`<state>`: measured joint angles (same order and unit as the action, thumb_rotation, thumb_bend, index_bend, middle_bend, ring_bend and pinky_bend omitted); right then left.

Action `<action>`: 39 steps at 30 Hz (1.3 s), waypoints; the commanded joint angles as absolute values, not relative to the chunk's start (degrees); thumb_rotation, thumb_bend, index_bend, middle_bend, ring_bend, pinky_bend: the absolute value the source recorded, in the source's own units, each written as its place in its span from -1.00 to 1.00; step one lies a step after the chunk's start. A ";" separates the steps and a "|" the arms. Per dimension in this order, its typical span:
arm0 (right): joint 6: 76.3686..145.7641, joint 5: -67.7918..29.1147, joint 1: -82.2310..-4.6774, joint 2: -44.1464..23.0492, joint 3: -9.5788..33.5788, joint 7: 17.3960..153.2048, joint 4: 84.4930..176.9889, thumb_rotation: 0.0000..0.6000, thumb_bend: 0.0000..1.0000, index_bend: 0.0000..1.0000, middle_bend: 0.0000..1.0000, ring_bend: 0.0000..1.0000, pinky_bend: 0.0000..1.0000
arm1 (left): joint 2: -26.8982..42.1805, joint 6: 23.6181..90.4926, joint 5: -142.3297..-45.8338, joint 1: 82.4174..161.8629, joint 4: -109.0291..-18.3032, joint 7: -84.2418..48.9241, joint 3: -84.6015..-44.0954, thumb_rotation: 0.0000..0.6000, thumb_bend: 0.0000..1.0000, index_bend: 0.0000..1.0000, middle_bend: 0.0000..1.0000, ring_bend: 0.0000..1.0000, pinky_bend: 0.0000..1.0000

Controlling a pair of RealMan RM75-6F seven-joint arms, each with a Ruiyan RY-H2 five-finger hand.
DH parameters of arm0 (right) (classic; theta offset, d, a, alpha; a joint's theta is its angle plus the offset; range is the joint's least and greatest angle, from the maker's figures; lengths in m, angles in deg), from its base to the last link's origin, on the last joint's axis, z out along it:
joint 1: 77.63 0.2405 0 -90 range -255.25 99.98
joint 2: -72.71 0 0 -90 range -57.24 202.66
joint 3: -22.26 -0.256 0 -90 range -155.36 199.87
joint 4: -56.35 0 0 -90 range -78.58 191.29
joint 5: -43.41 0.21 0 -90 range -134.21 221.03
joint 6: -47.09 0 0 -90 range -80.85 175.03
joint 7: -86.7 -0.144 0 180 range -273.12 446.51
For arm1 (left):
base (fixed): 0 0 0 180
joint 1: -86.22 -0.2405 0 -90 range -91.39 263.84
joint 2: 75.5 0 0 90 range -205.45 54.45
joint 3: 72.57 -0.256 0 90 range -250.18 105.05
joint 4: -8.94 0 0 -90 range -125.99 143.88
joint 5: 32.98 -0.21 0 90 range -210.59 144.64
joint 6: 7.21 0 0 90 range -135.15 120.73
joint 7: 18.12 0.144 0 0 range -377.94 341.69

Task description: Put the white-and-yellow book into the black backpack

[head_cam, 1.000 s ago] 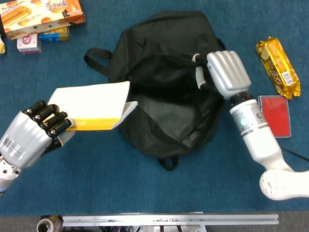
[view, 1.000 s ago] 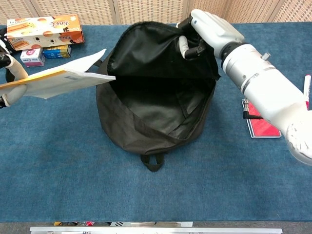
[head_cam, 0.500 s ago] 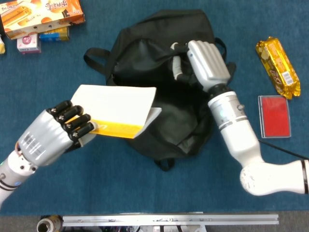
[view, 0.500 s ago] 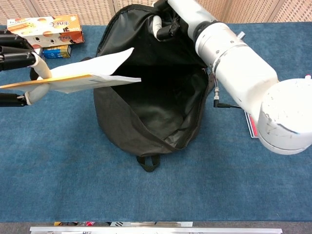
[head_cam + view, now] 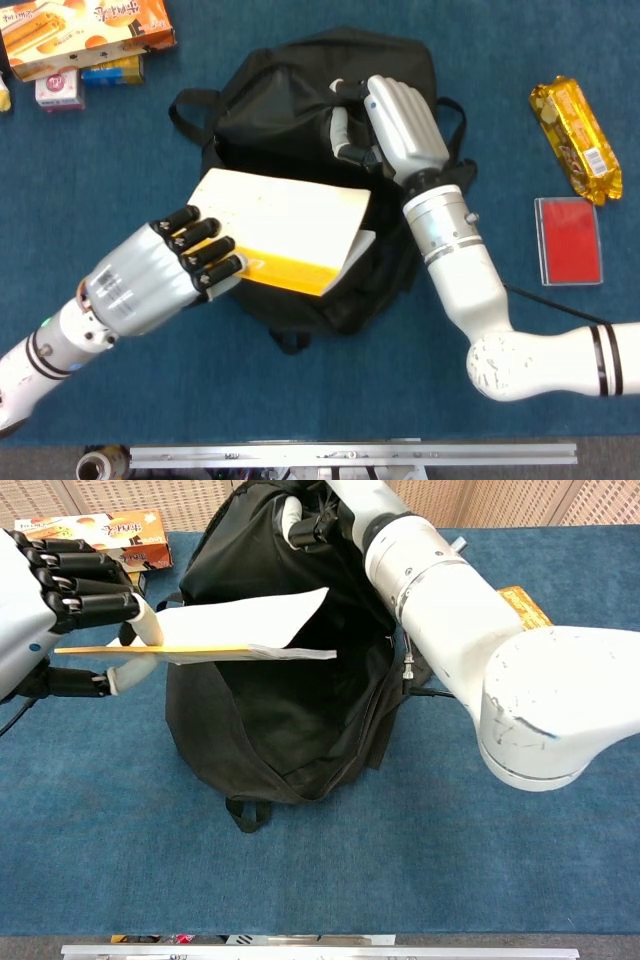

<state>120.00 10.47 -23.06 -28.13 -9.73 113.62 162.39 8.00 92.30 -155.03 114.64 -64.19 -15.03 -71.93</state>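
Surface: blue table (image 5: 120, 160).
Left hand (image 5: 165, 270): my fingers clamp the book (image 5: 285, 225), flat over the backpack (image 5: 290, 720).
Right hand (image 5: 400, 125): my fingers grip the backpack's rim, lifted.

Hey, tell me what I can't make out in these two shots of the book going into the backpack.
- Backpack floor: head view, the book covers the opening; chest view, dark.
- Right hand on the bag's rim: chest view, cut off by the top edge.
- Left hand thumb side: head view, hidden under the book.
- Orange box lettering: too small; cut off by the top edge.
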 commanded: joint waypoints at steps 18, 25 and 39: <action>119.25 13.70 -21.25 -28.96 -11.30 110.16 161.95 1.00 0.55 0.75 0.37 0.24 0.75 | 17.79 89.87 -156.78 120.64 -52.88 -12.69 -71.65 1.00 -0.28 0.53 0.36 0.07 0.17; 119.42 14.13 -21.43 -27.92 -11.32 109.51 163.03 1.00 0.55 0.75 0.37 0.24 0.75 | 21.52 88.42 -154.34 121.73 -46.35 -13.35 -72.05 1.00 -0.28 0.53 0.36 0.07 0.17; 119.26 14.42 -21.20 -27.55 -10.75 108.00 163.59 1.00 0.55 0.75 0.37 0.24 0.75 | 23.78 85.62 -149.37 119.66 -40.42 -9.19 -74.64 1.00 -0.28 0.52 0.36 0.07 0.17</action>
<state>119.28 14.39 -21.21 -27.54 -10.74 108.05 163.56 23.93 85.64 -149.57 119.85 -40.48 -9.52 -74.41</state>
